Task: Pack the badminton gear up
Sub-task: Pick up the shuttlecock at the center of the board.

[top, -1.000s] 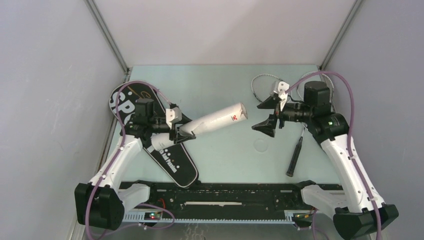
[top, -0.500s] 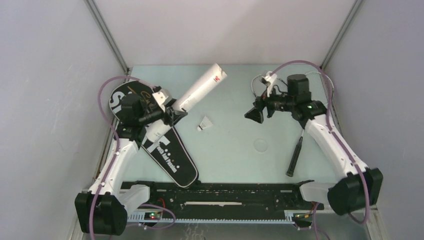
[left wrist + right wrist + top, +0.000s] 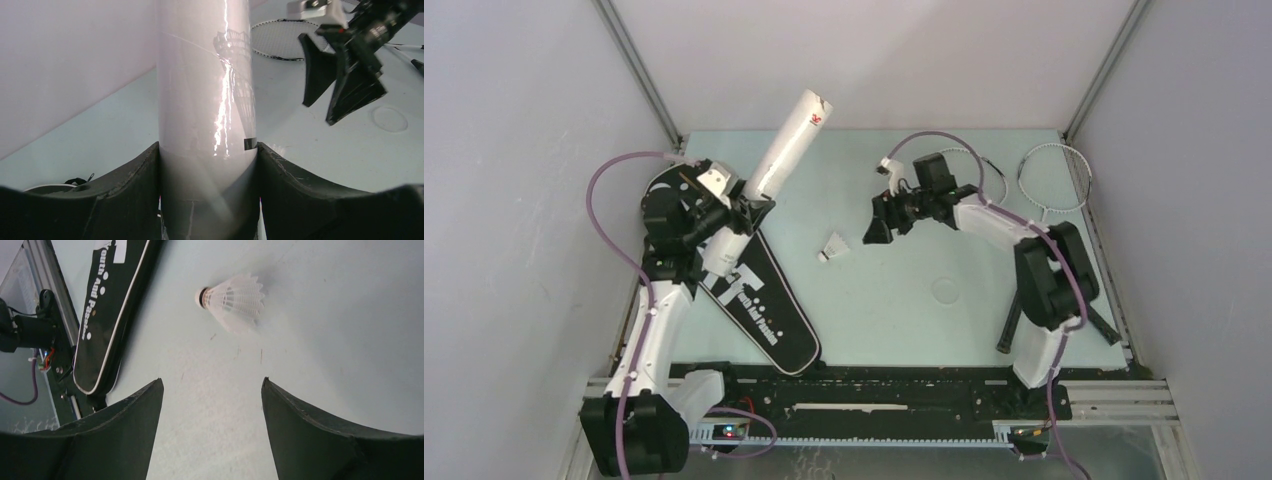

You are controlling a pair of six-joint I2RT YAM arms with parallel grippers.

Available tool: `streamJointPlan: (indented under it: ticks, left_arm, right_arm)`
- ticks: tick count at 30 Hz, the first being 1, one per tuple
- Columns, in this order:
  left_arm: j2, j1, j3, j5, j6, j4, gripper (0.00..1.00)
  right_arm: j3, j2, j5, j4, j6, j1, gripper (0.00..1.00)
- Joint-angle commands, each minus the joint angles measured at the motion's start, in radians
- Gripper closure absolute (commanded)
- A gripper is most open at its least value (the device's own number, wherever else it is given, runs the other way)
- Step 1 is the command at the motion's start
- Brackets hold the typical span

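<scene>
Swung left across the counter (image 3: 904,300) since a second ago, the right fingers (image 3: 115,425) hang spread near the one shuttlecock (image 3: 232,300). It lies on its side just ahead of their gap, untouched. The right wrist view shows its cork turned toward the one bag (image 3: 759,305), a detail tiny from above. The left fingers (image 3: 125,185) pinch the one tube (image 3: 205,100), now raised steeper toward the back wall. Two racquets (image 3: 1054,180) lie far right.

A pale green table (image 3: 894,325) bears a faint round mark (image 3: 945,290), enclosed by grey walls (image 3: 514,150).
</scene>
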Motion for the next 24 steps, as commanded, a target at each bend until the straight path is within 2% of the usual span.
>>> streamJointPlan:
  ticks: [1, 11, 19, 24]
  left_arm:
    - [-0.042, 0.013, -0.017, -0.006, -0.027, 0.081, 0.64]
    - [-0.047, 0.019, -0.009, 0.023, -0.022, 0.058, 0.64]
    - [-0.050, 0.020, -0.010, 0.042, -0.009, 0.038, 0.64]
    - [-0.060, 0.021, -0.017, 0.058, -0.004, 0.028, 0.64]
  right_arm:
    - [0.137, 0.099, -0.029, 0.057, 0.052, 0.049, 0.20]
    - [0.350, 0.331, -0.062, -0.036, 0.070, 0.099, 0.25]
    - [0.381, 0.392, -0.053, -0.062, 0.060, 0.132, 0.31]
    - [0.396, 0.419, -0.070, -0.080, 0.056, 0.147, 0.41]
